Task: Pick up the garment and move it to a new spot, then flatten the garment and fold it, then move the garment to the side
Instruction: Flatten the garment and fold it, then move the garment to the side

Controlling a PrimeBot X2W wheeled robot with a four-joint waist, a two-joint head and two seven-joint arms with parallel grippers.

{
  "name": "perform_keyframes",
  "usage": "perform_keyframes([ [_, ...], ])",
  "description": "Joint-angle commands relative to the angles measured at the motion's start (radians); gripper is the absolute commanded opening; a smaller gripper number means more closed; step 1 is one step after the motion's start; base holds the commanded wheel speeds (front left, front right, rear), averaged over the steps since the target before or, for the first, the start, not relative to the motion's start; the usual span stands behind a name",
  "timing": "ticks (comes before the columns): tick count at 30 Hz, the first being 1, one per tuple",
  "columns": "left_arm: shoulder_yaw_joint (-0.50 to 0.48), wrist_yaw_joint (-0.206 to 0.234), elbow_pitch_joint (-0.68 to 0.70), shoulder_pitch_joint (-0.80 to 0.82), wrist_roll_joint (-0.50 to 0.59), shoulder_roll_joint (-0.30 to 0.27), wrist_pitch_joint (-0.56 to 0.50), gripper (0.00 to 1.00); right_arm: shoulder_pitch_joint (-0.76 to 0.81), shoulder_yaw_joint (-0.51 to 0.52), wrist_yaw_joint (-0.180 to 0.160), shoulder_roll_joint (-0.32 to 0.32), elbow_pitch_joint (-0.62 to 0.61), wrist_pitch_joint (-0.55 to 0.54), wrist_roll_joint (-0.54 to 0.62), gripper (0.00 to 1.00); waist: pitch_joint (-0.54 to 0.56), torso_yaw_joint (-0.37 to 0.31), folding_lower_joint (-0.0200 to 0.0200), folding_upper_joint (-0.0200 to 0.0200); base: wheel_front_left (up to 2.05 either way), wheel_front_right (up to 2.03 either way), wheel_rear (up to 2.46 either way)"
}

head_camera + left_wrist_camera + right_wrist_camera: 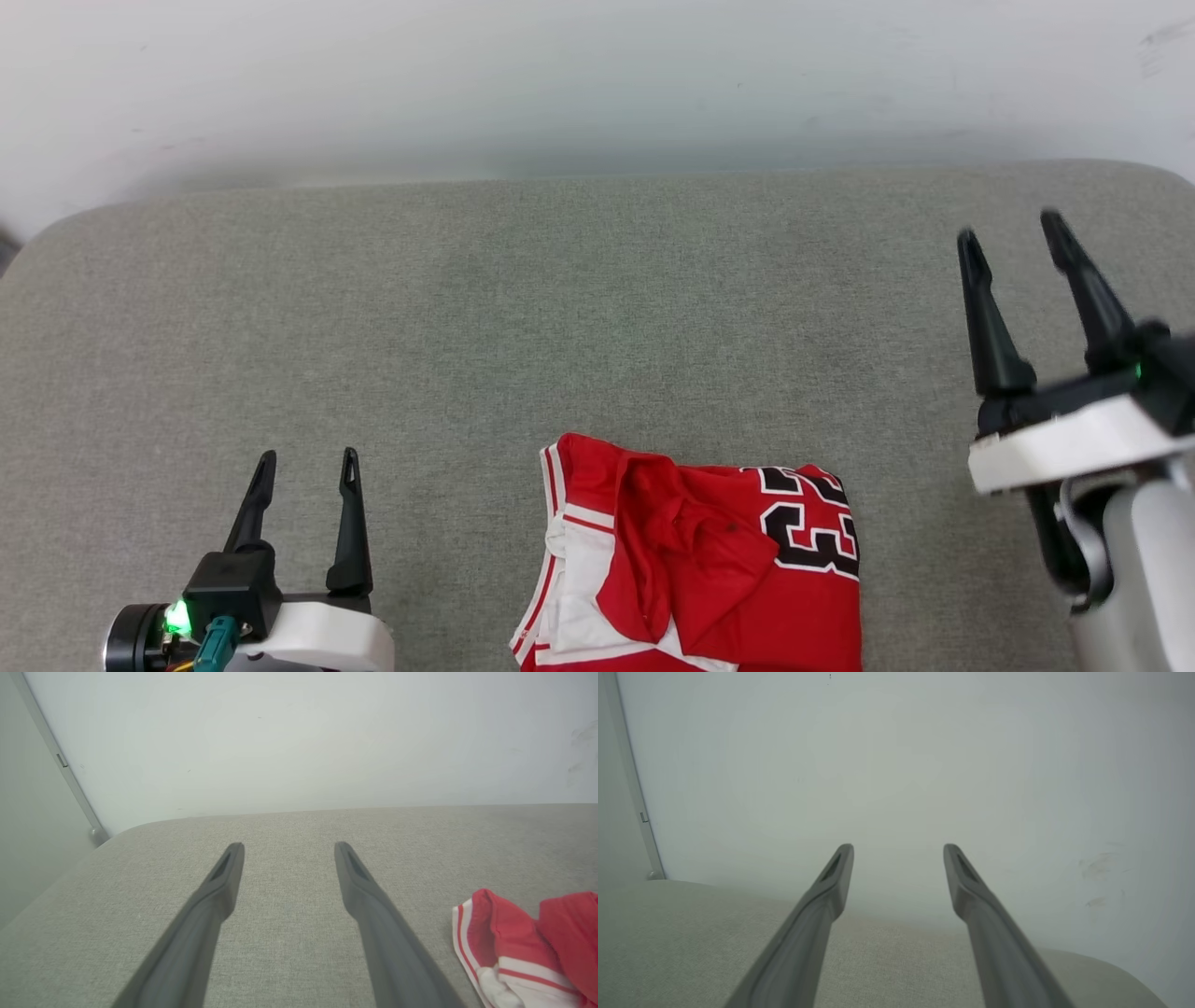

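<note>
The garment [709, 560] is a red jersey with white side panels, striped trim and black lettering, lying folded in a loose rectangle at the near middle of the grey cushion [579, 308]. Its striped corner [514, 947] also lies at the lower right of the left wrist view. My left gripper [308, 462] stands open at the lower left, apart from the garment, with nothing between its fingers [224, 882]. My right gripper [1013, 229] is open and raised at the right, well clear of the garment, its fingers [831, 882] pointing toward the wall.
A pale wall [597, 84] rises right behind the cushion's far edge. The cushion has rounded corners at the far left and far right. A grey vertical strip [60, 765] runs down the wall on the left.
</note>
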State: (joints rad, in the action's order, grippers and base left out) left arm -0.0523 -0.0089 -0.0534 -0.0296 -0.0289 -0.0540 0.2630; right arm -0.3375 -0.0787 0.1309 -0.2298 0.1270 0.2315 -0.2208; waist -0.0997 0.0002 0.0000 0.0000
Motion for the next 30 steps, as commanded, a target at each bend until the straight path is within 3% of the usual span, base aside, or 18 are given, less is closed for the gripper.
perform_keyframes([
  [1, -0.005, -0.003, 0.004, -0.007, 0.008, -0.001, 0.002, 1.0, 0.04, 0.028, 0.0, 0.029, -0.016, 0.013, 0.006, 1.0, 0.001, -0.002, 0.0, 0.0, 0.0, 0.0, 0.0],
  [8, -0.01, -0.009, 0.01, -0.018, 0.01, 0.0, 0.002, 1.0, 0.192, 0.088, 0.0, 0.108, -0.031, 0.028, 0.02, 1.0, 0.005, -0.008, 0.0, 0.0, 0.0, 0.0, 0.0],
  [21, -0.002, -0.013, -0.001, -0.022, 0.006, 0.001, 0.002, 1.0, 0.36, 0.089, 0.0, 0.159, -0.044, 0.034, 0.043, 1.0, 0.02, 0.006, 0.0, 0.0, 0.0, 0.0, 0.0],
  [30, 0.0, -0.007, -0.005, -0.034, 0.002, 0.002, 0.002, 1.0, 0.392, 0.099, 0.0, 0.173, -0.064, 0.033, 0.057, 1.0, 0.035, 0.012, 0.0, 0.0, 0.0, 0.0, 0.0],
])
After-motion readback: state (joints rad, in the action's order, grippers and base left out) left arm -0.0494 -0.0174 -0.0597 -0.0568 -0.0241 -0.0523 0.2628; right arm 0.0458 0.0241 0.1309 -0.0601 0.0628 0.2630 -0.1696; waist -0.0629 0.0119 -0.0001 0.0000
